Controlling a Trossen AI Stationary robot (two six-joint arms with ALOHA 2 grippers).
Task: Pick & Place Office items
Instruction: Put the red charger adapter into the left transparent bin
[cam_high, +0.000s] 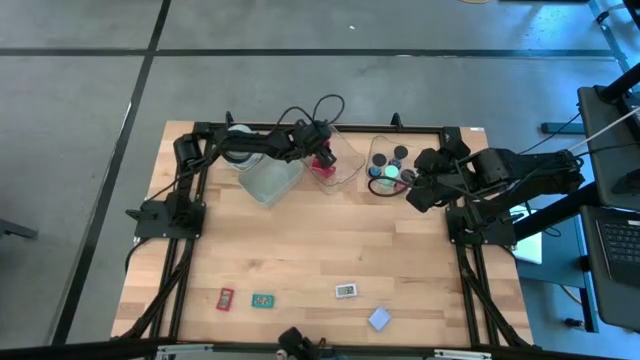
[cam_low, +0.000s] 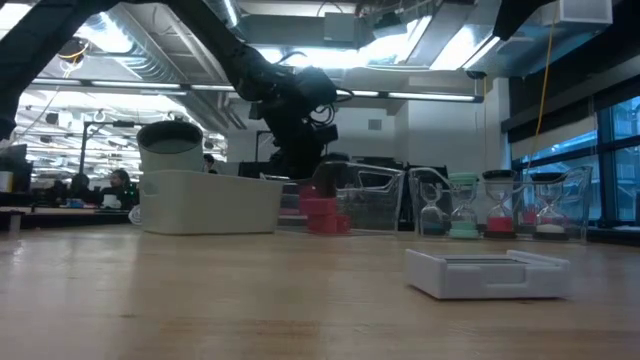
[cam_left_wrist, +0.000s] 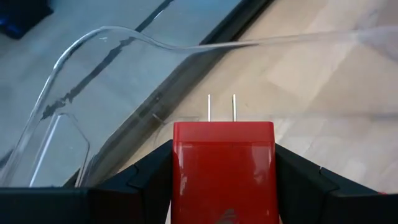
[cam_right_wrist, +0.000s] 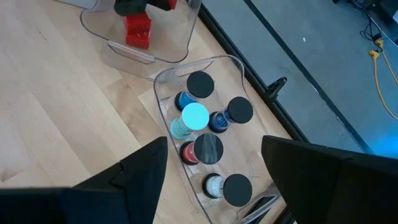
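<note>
Red charger (cam_left_wrist: 222, 171) (2 prongs forward) clamped in left gripper (cam_left_wrist: 222, 180), extended over clear tray (cam_high: 340, 165).

- The red block (cam_left_wrist: 223, 171) runs off the left wrist picture's edge, its base unseen.
- Print on the flat rectangles (cam_high: 345, 291) on the table (cam_high: 400, 250) is too small to read.
- The left gripper's fingers (cam_left_wrist: 143, 180) are cut off by the edge.

Wooden table (cam_high: 320, 250), clear trays (cam_high: 345, 165), jar (cam_high: 240, 145), four flat rectangles (cam_high: 345, 291)
</note>
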